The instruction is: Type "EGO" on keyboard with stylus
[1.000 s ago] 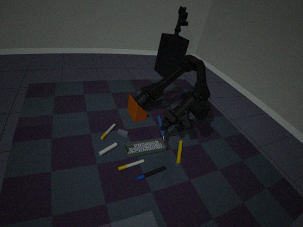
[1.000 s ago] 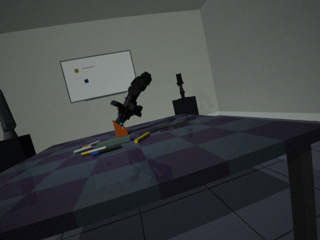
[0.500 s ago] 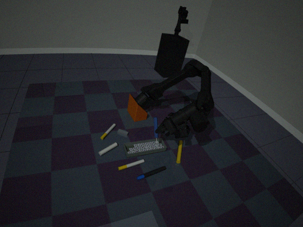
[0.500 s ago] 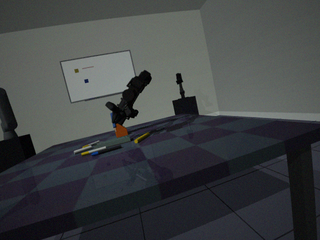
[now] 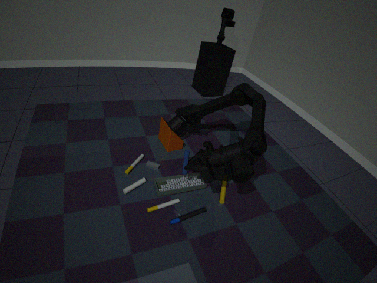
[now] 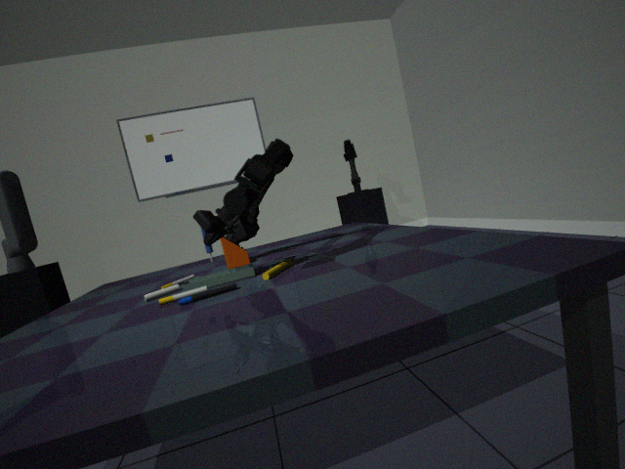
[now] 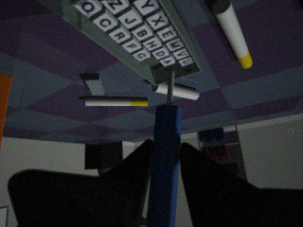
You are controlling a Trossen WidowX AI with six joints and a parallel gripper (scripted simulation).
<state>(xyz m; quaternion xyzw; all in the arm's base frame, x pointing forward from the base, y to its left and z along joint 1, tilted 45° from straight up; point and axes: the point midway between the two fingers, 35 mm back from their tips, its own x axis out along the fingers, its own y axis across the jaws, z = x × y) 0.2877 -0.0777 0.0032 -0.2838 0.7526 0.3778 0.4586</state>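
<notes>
My gripper is shut on the blue stylus, its thin metal tip pointing down. The keyboard lies on the table with white lettered keys. The tip is above the keyboard with a gap in the exterior view. In the wrist view it overlaps the keyboard's end wall, near the A key. The E key and G key show in the wrist view. The O key cannot be made out for certain. The arm hides the keyboard's right end in the top view.
An orange wedge is behind the keyboard. A yellow marker lies to its right. A black marker with a blue end and several white ones lie around it. A grey block lies behind left.
</notes>
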